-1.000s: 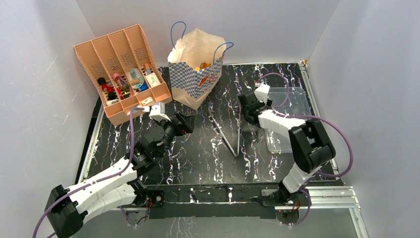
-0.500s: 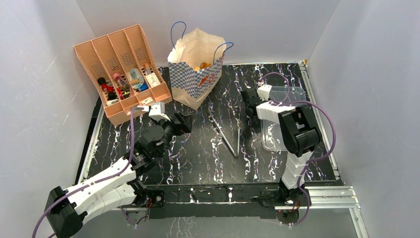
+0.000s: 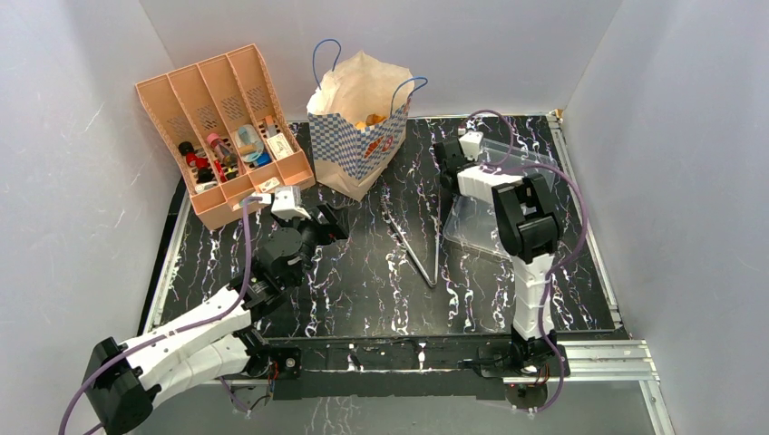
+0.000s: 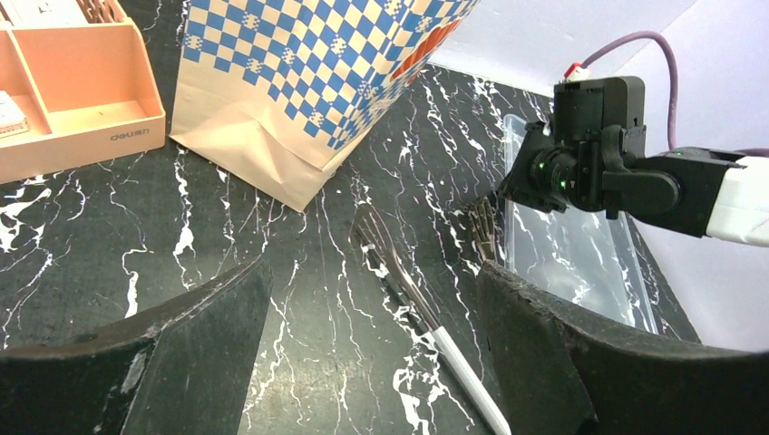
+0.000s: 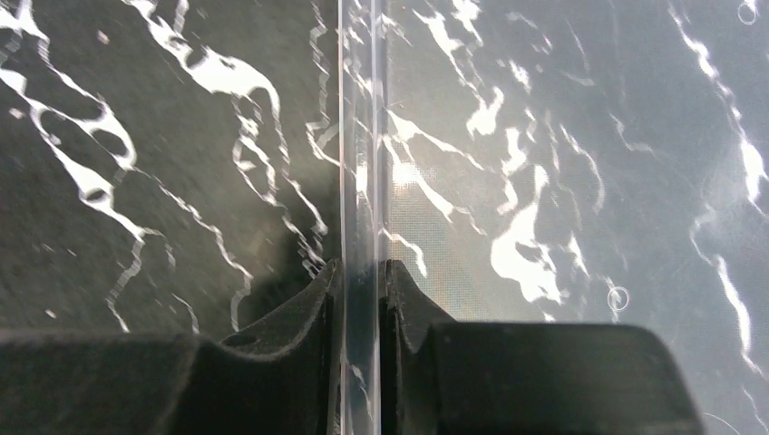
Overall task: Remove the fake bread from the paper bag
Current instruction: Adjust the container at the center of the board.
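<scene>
Black white-veined marble table top (image 3: 363,290): everything sits on it, arm bases at the near edge.

Orange slotted plastic organiser (image 3: 222,127), far left corner, leaning back, small mixed items in its slots.

Tan kraft paper bag (image 3: 358,136) with a blue-and-white checkered band and blue cord handles. It stands upright just right of the organiser with its mouth open.

Shallow rectangular clear plastic tray (image 3: 494,204), right side of the table, well apart from the bag. It looks tipped in the top view; can't tell how far it's off the surface.

Right gripper (image 5: 361,267): jaws closed tight on the tray's thin left wall (image 5: 361,136), one finger on each side of it. Nothing else is in the grip.

Left gripper (image 4: 363,299): jaws wide apart, holding nothing. It hovers well above the table in front of the bag, pointing toward the bag's base and the tongs.

Metal tongs with white handle ends (image 3: 422,245) lie flat in a V between the two arms, touched by neither gripper.

Fake bread (image 3: 374,120): inside the bag. Only some orange-gold tops show at the mouth, too small to tell which pieces.
</scene>
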You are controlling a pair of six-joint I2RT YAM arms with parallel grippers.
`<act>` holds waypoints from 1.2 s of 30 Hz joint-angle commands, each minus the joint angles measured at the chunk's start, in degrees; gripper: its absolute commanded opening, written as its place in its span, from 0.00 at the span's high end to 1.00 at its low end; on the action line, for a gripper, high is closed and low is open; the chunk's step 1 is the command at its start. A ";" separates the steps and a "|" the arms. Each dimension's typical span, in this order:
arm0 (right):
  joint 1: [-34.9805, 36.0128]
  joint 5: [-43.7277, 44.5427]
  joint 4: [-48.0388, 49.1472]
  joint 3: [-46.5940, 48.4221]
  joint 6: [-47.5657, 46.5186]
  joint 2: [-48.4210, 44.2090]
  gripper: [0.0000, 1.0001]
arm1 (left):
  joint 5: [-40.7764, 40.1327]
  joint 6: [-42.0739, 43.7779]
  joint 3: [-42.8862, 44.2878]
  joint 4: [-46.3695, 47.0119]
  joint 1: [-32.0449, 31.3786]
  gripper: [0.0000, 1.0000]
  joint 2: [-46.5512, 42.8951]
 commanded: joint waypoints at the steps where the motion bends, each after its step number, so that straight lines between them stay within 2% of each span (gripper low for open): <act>1: -1.07 -5.21 -0.51 6.38 -2.12 6.76 1.00 | -2.61 1.67 2.01 2.91 0.38 0.18 1.22; 10: -6.56 -9.82 -5.94 25.00 5.68 17.02 1.00 | -3.13 1.70 2.38 4.94 0.58 0.18 4.69; 18: -8.70 -14.92 -11.03 40.33 19.28 25.79 1.00 | -3.54 2.56 3.35 5.79 0.69 0.19 7.57; 29: -8.53 -17.09 -10.06 37.35 48.23 24.27 1.00 | -3.16 1.98 3.64 5.57 0.69 0.19 8.61; 36: -7.83 -15.08 -13.14 40.85 58.54 24.67 1.00 | -3.00 2.10 3.45 5.42 0.69 0.19 8.58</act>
